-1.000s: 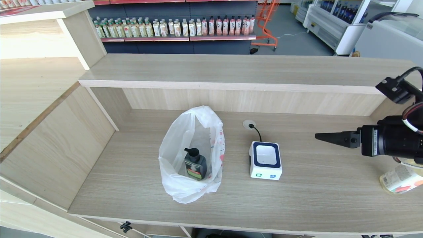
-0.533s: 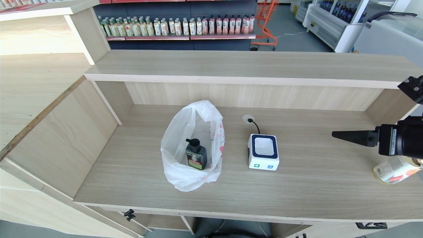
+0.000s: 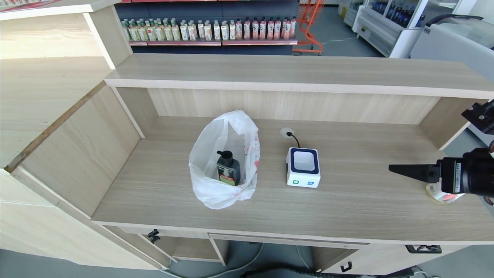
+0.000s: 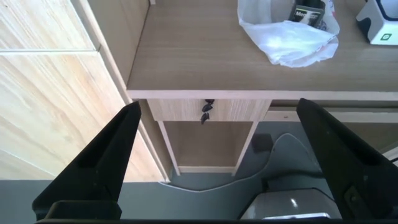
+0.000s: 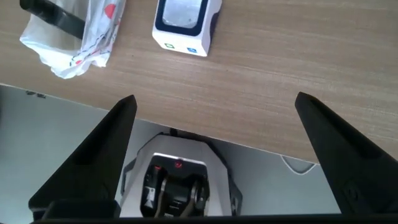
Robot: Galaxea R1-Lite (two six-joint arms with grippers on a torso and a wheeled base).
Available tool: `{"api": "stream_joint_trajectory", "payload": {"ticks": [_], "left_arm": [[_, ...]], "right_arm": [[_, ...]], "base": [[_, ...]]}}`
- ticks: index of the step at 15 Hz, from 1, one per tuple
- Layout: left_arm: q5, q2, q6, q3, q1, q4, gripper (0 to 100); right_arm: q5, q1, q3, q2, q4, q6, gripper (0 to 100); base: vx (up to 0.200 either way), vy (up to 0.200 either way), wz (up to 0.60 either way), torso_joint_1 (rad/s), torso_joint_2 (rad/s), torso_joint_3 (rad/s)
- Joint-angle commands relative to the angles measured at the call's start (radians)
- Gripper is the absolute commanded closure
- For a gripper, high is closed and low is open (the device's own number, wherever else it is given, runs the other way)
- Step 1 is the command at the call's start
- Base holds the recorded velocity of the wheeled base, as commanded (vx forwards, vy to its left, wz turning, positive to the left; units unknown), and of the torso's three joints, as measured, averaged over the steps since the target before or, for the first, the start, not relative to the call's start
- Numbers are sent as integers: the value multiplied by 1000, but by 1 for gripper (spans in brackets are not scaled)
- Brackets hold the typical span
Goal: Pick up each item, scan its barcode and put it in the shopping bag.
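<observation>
A white plastic shopping bag (image 3: 216,185) stands open at the middle of the counter with a black pump bottle (image 3: 228,170) upright inside it. Just to its right sits the white, blue-rimmed barcode scanner (image 3: 303,167). A pale labelled container (image 3: 437,194) lies near the counter's right end, mostly hidden behind my right gripper (image 3: 397,169). That gripper hovers open and empty above the front right of the counter, with the scanner (image 5: 185,25) and bag (image 5: 68,43) beyond its fingers. My left gripper (image 4: 217,109) hangs open and empty in front of and below the counter's front edge, bag (image 4: 289,37) ahead.
The counter (image 3: 347,208) is boxed in by a raised back ledge (image 3: 293,73) and side walls. A cable (image 3: 294,139) runs from the scanner to a hole in the counter. Drawers with a key (image 4: 206,112) sit under the front edge. Shop shelves stand behind.
The head camera has pulled back, shifting the whole picture. My right gripper has drawn away from the scanner toward the right, and now covers more of the labelled container.
</observation>
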Motion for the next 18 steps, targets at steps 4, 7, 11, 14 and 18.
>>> {"api": "stream_joint_trajectory", "payload": {"ticks": [4, 7, 11, 14, 18], "left_arm": [[0, 0, 0, 0, 1, -1, 0], [0, 0, -1, 0, 1, -1, 0], [0, 2, 0, 0, 1, -1, 0], [0, 0, 0, 0, 1, -1, 0], [0, 0, 2, 0, 1, -1, 0]], "right_arm": [[2, -19, 46, -28, 3, 0, 0], [4, -19, 69, -45, 3, 0, 0], [2, -21, 74, -46, 3, 0, 0], [2, -21, 74, -46, 3, 2, 0], [1, -21, 86, -62, 3, 2, 0]], "base": [[0, -200, 0, 1, 0, 2], [0, -200, 0, 2, 2, 2], [0, -200, 0, 4, 5, 1], [0, -200, 0, 4, 4, 1], [0, -200, 0, 4, 5, 2]]}}
